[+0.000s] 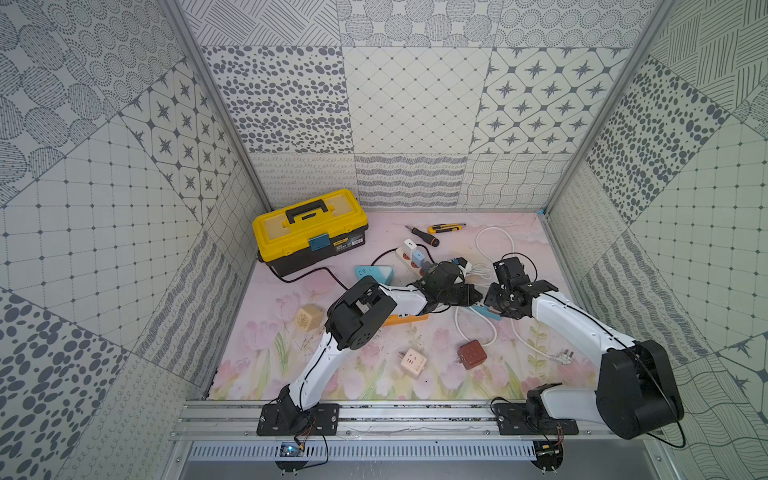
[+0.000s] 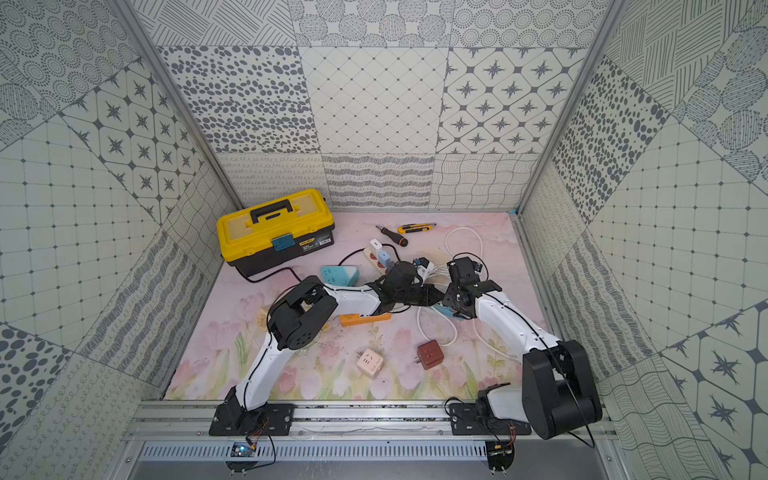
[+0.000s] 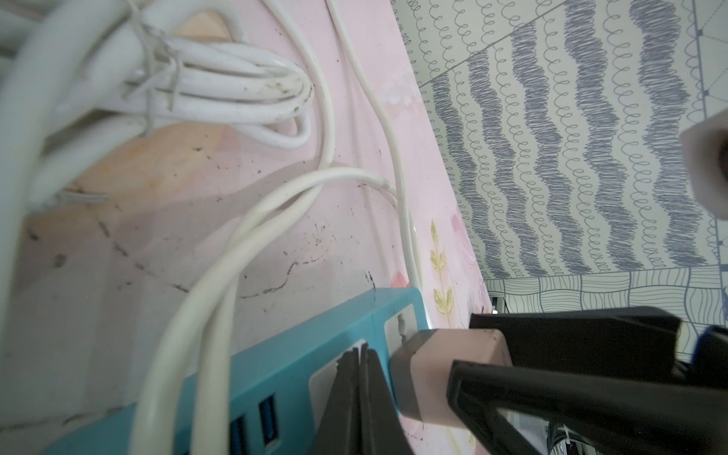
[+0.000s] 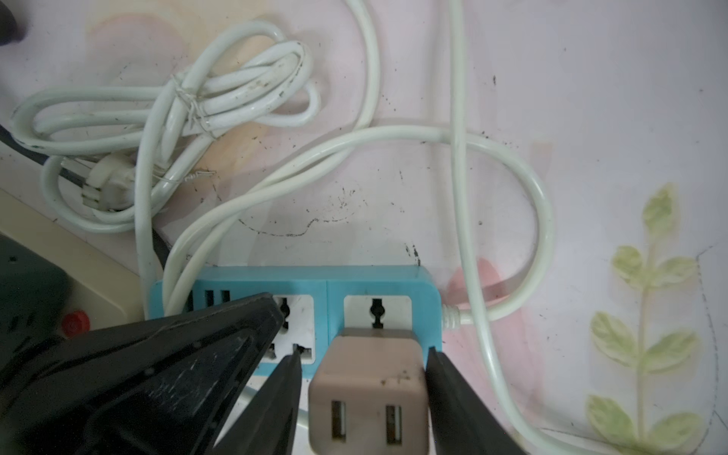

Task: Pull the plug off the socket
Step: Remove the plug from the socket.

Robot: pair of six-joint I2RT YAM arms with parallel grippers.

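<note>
plug: small pinkish-tan cube charger, two USB ports on its outer face, pushed into the end socket of a teal power strip, the socket closest to where the strip's own cord comes out
where it is: right between the fingers of the right end effector; in both top views the arms cover it, so the wrist views are all I've got
right end effector: partly open, straddling the plug's two side faces; one finger looks pressed against it and the other seems a sliver off, so I wouldn't call it a proper clamp yet
left end effector: fingers fully together with nothing between them, tip planted on the strip's face at the neighbouring socket, just beside the plug; looks like it's there to pin the strip down
how the plug will handle (my guess): hard smooth plastic, light and rigid, won't squash; the sides are glossy and the edges rounded, so a pinch near the outer face could slide off; the real resistance is the prongs gripping inside, not the weight
where to grab: the two flat sides, close in toward the strip, then pull straight out along the prongs, no twisting
strip: also light, I'd bet it lifts along with the plug if nothing holds it
cord: floppy white cord loops over the tabletop beyond the right end effector, clear of the fingers
</note>
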